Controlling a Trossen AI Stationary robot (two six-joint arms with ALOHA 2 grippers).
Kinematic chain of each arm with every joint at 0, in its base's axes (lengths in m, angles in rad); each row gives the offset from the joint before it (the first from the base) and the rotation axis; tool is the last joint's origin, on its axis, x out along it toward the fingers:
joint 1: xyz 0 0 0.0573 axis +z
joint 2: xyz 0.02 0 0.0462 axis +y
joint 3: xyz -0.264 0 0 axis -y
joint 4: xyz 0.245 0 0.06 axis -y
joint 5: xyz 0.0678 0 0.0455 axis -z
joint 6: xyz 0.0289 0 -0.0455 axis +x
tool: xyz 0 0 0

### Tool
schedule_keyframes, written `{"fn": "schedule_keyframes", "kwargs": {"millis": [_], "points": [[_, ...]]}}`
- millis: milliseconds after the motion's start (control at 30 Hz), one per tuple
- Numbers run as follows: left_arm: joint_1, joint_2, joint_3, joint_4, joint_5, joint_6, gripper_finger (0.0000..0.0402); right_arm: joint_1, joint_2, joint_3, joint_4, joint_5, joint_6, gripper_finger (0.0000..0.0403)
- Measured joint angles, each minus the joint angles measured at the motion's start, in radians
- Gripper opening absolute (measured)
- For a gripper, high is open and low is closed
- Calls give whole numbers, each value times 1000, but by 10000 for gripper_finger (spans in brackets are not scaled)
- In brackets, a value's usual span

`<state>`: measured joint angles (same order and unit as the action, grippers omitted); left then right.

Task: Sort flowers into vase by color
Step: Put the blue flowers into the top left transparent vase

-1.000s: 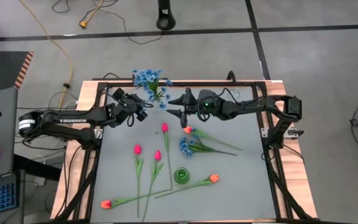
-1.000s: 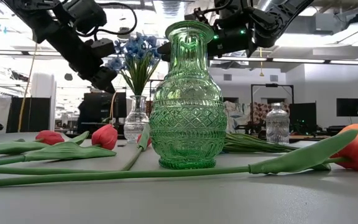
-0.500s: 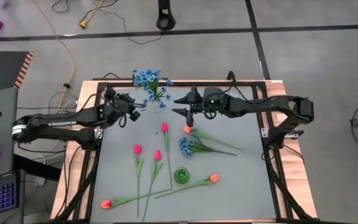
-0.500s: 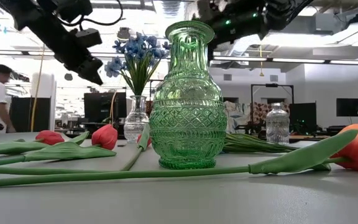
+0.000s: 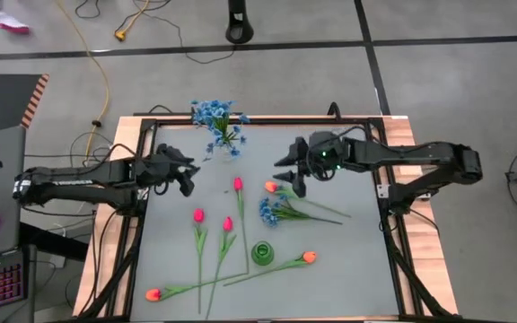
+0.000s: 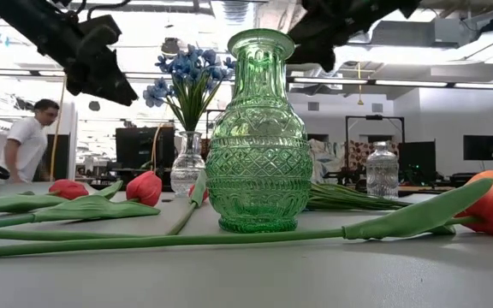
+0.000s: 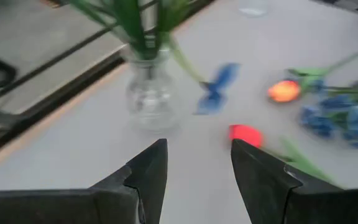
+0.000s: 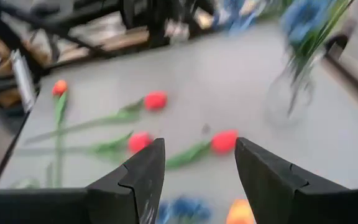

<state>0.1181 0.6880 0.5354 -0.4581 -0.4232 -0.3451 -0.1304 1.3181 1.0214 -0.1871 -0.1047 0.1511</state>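
Note:
A clear vase [image 5: 225,146] at the table's far edge holds blue flowers [image 5: 214,114] upright by their stems. A green vase [image 5: 263,254] stands near the front, with nothing in it. Three pink-red tulips [image 5: 227,222], three orange tulips [image 5: 310,257] and a blue bunch [image 5: 271,211] lie flat on the grey table. My left gripper [image 5: 189,175] hovers open to the left of the clear vase [image 7: 149,99]. My right gripper [image 5: 288,175] hovers open to its right, above an orange tulip [image 5: 271,187]. Neither holds anything.
A black frame [image 5: 380,193] runs round the table's edges. In the low view the green vase [image 6: 259,137] stands close in front, with tulip stems [image 6: 144,242] lying across the foreground. A person [image 6: 32,137] walks in the room behind.
Both grippers have drawn back and risen from beside the clear vase with the blue flowers, staying open: the left toward the table's left and near edges, the right toward the right and near edges. The flowers and vases have kept still.

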Motion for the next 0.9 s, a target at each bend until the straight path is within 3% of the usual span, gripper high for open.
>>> {"fn": "schedule_keyframes", "kwargs": {"millis": [333,467,900], "points": [[-177,1,-100,196,-20,-47,167,170,63,-1,-291,4,108,223],[-212,15,-100,213,-34,-60,167,228,115,-1,-358,65,149,223],[-256,112,-100,248,-35,-62,167,274,331,-1,-393,107,263,223]]}}
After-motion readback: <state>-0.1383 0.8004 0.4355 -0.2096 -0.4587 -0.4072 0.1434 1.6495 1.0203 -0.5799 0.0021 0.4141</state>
